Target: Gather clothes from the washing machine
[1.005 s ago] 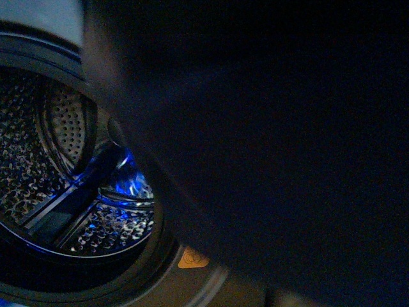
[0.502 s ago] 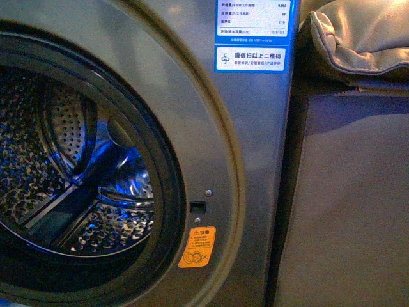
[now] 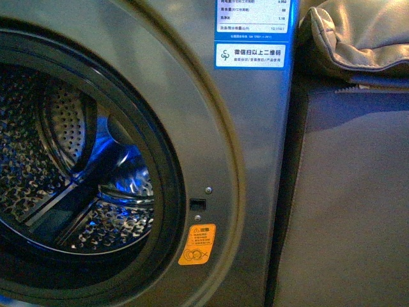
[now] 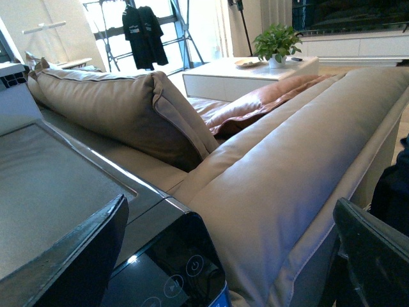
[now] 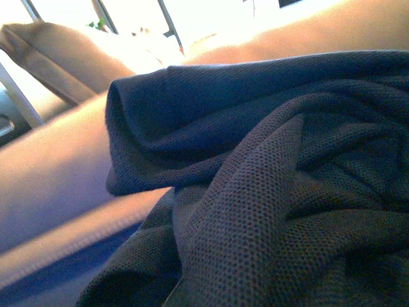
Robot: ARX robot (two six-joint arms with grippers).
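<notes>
Front cam, L→R: washing machine point(image 3: 249, 128) fills most of the frame, door open. Perforated steel drum point(image 3: 45, 173) at far left, blue light glinting on the paddle; the visible part of the drum shows bare metal only. Black porthole rim point(image 3: 167, 192) rings it. On the grey front panel to the right of the rim: small latch slot point(image 3: 198, 204), orange sticker point(image 3: 197, 244) just below it, blue-white label point(image 3: 250, 32) up top. Right of the machine: beige cushion point(image 3: 358, 38) at upper corner, sofa back point(image 3: 345, 204) below it. No arm in this view.

L wrist cam: left gripper point(image 4: 230, 203) is spread wide, nothing between the jaws; one dark finger shows at each lower corner. It hangs over the machine's black top panel point(image 4: 172, 268) (touch icons lit) and the sofa beside it. Farther off: white coffee table point(image 4: 249, 70) w/ potted plant point(image 4: 276, 43).

R wrist cam: the clothes point(image 5: 268, 192), dark navy fine knit, bunched in folds right up against the lens, out of the machine, w/ beige sofa point(image 5: 57, 173) behind. Right gripper fingers hidden by the fabric; can't tell if clamped.
</notes>
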